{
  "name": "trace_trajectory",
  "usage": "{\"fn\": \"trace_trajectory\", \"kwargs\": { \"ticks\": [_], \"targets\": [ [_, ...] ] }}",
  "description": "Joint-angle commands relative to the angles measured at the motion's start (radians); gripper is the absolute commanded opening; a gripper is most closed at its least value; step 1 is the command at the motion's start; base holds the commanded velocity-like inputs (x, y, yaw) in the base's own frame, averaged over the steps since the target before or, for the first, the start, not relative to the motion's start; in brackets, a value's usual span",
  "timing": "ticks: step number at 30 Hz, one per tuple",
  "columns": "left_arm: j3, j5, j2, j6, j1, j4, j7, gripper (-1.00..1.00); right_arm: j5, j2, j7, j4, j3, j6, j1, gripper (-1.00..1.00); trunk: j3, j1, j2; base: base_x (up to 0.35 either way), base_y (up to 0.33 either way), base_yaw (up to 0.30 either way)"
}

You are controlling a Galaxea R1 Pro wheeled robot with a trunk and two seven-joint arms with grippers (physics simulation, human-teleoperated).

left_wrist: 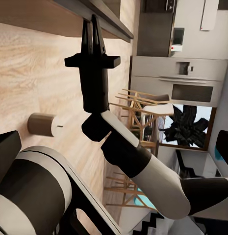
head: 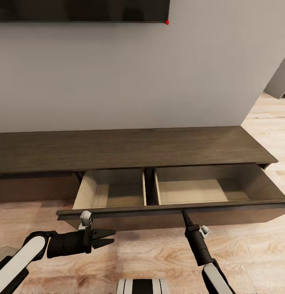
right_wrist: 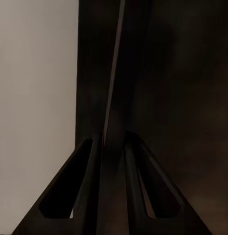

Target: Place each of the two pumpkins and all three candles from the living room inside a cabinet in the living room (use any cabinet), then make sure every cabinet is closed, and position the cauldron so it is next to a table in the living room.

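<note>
Two hands work low before the cabinet (head: 134, 149). At the pulled-out drawer front (head: 175, 212) the right hand (head: 184, 214) has its fingers pressed together over the top edge, pinching it. Beside it, the left hand (head: 110, 238) hangs slightly parted and empty above the floor (head: 150, 253), pointing sideways toward the right arm. Long axis along the grey wall (head: 138, 73), the cabinet faces the robot, its two beige compartments bare. Pale wood planks run beneath; a dark TV (head: 81, 10) hangs above.
</note>
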Motion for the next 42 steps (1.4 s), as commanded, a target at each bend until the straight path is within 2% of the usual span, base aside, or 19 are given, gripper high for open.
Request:
{"fn": "trace_trajectory", "kwargs": {
  "ticks": [1, 12, 20, 42],
  "targets": [
    [-0.001, -0.004, 0.001, 0.001, -0.001, 0.001, -0.007, 1.00, -0.001, 0.001, 0.019, -0.001, 0.021, 0.004, -0.001, -1.00, -0.001, -0.001, 0.000, -0.130, 0.000, 0.000],
    [-0.001, -0.004, 0.001, 0.001, -0.001, 0.001, -0.007, 1.00, -0.001, 0.001, 0.019, -0.001, 0.021, 0.003, -0.001, -1.00, -0.001, -0.001, 0.000, -0.030, 0.000, 0.000],
    [-0.001, -0.004, 0.001, 0.001, -0.001, 0.001, -0.007, 1.00, -0.001, 0.001, 0.019, -0.001, 0.021, 0.003, -0.001, -1.00, -0.001, -0.001, 0.000, -0.216, 0.000, 0.000],
    [-0.001, -0.004, 0.001, 0.001, -0.001, 0.000, -0.007, 1.00, -0.001, 0.001, 0.019, -0.001, 0.023, 0.001, -0.001, -1.00, -0.001, -0.001, 0.000, -0.037, 0.000, 0.000]
  ]
}}
